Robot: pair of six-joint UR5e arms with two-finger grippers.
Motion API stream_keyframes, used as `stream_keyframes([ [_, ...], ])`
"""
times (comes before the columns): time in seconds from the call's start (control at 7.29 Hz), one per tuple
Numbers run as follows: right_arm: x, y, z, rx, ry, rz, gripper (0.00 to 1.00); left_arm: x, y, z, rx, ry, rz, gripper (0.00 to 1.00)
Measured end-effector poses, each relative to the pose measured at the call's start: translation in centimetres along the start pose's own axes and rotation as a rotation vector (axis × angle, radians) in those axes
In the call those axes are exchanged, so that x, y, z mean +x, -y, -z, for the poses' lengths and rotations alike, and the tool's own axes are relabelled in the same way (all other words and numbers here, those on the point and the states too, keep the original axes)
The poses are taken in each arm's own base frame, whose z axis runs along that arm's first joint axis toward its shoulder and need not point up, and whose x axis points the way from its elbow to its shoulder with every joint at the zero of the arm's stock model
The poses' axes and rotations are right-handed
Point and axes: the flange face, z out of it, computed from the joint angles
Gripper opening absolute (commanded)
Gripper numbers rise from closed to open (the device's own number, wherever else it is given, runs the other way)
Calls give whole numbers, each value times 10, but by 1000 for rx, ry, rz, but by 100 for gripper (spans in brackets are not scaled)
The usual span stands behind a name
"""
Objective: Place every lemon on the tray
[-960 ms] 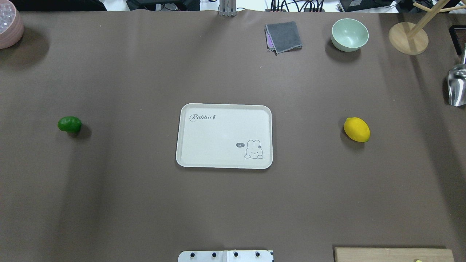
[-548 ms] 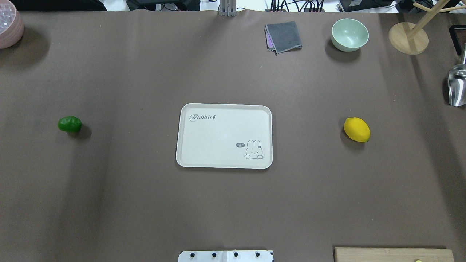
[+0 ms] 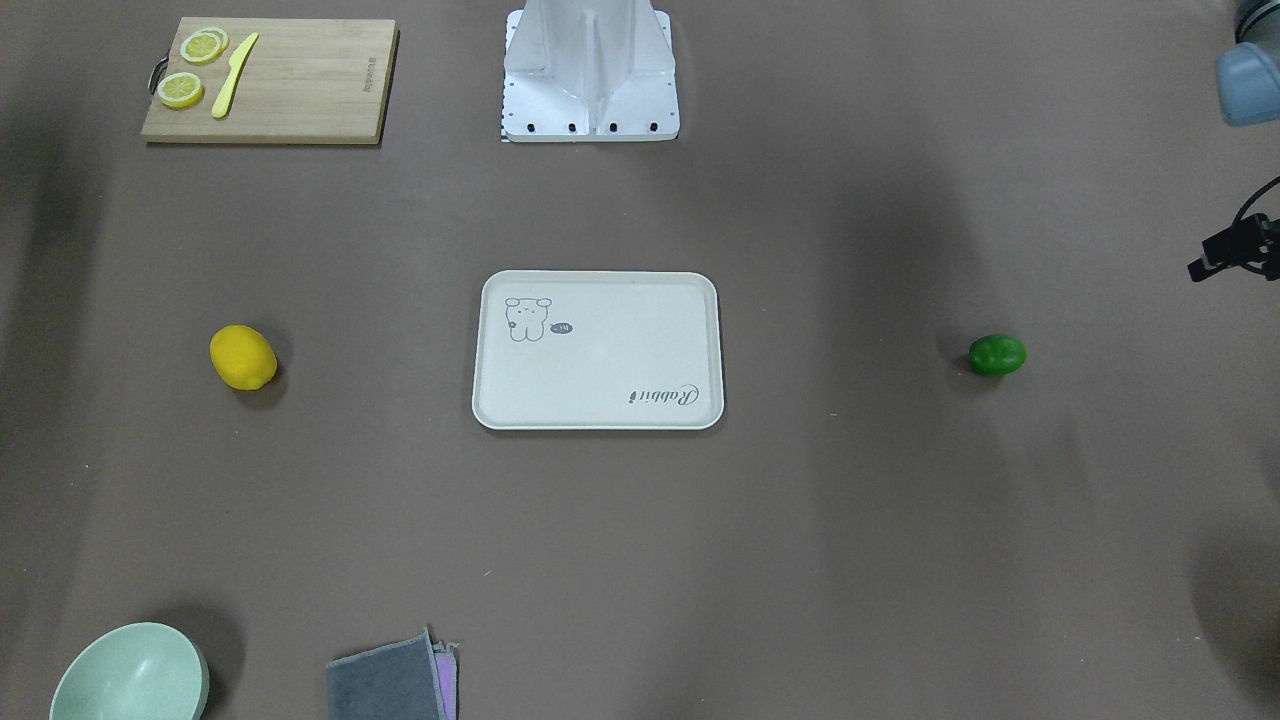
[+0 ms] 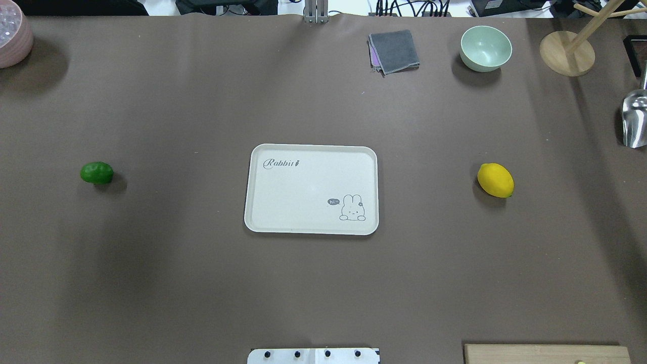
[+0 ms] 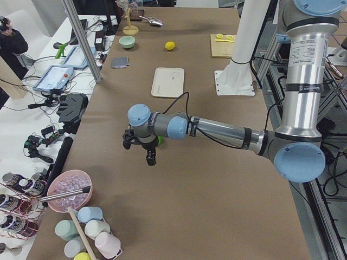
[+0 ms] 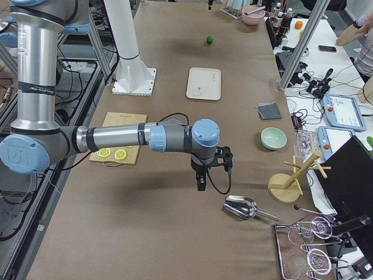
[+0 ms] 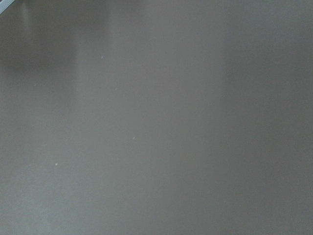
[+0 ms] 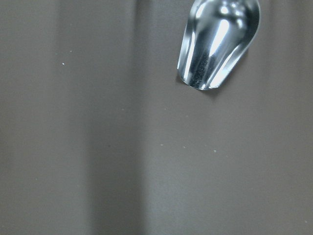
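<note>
The green lemon [image 4: 96, 173] lies on the table [image 4: 323, 293], well to the left of the tray [image 4: 303, 192]. The yellow lemon [image 4: 495, 180] lies well to its right. The left gripper [image 5: 150, 158] hangs over the table, near the green lemon. The right gripper [image 6: 201, 184] hangs near a metal scoop [image 6: 240, 207]. I cannot tell if their jaws are wide or narrow.
</note>
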Motion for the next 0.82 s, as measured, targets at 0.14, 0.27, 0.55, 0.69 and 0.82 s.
stream_keyframes([
  [0.14,-27,19,-3,-6,19,6,99,42,12,-10,-15,-6,19,98],
  [0.27,-58,39,-7,-13,39,4,99,87,20,-26,-39,-9,48,98],
  [0.55,-110,61,-26,-53,68,21,99,154,28,-63,-83,-11,76,98],
  [0.69,-141,68,-44,-89,83,61,99,160,31,-79,-74,-11,63,98],
  [0.82,-173,76,-63,-125,93,110,99,152,36,-97,-56,-11,43,98],
])
